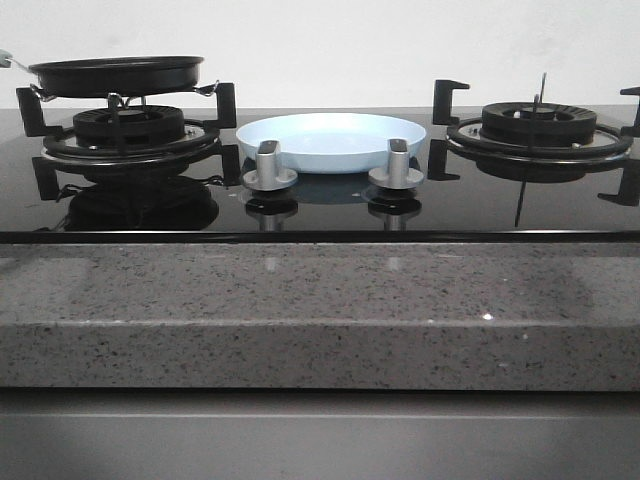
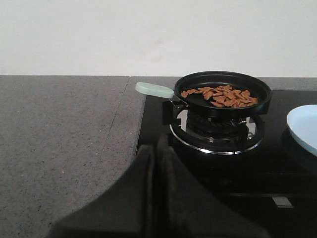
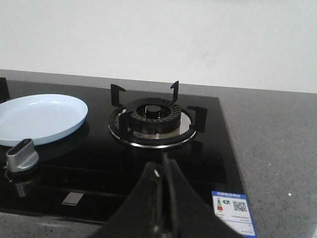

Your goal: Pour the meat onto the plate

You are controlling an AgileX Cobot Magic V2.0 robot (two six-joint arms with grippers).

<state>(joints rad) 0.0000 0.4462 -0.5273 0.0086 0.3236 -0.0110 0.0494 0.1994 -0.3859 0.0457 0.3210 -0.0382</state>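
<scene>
Meat (image 2: 222, 95): heaped in the black pan (image 2: 223, 91) on the left burner, nothing poured yet.
Plate (image 1: 332, 140): bare, between the burners, within tipping range.
Left gripper (image 2: 154, 153): pressed closed, empty, facing the pan handle (image 2: 154, 89).
Right gripper (image 3: 163, 173): closed, empty, moving, clear.

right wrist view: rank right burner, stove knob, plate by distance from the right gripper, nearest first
1. Right burner: straight ahead of the right gripper, nearest.
2. Stove knob: off toward the stove's middle, at the front of the glass.
3. Plate: behind the knob, farthest, though not by much.
</scene>
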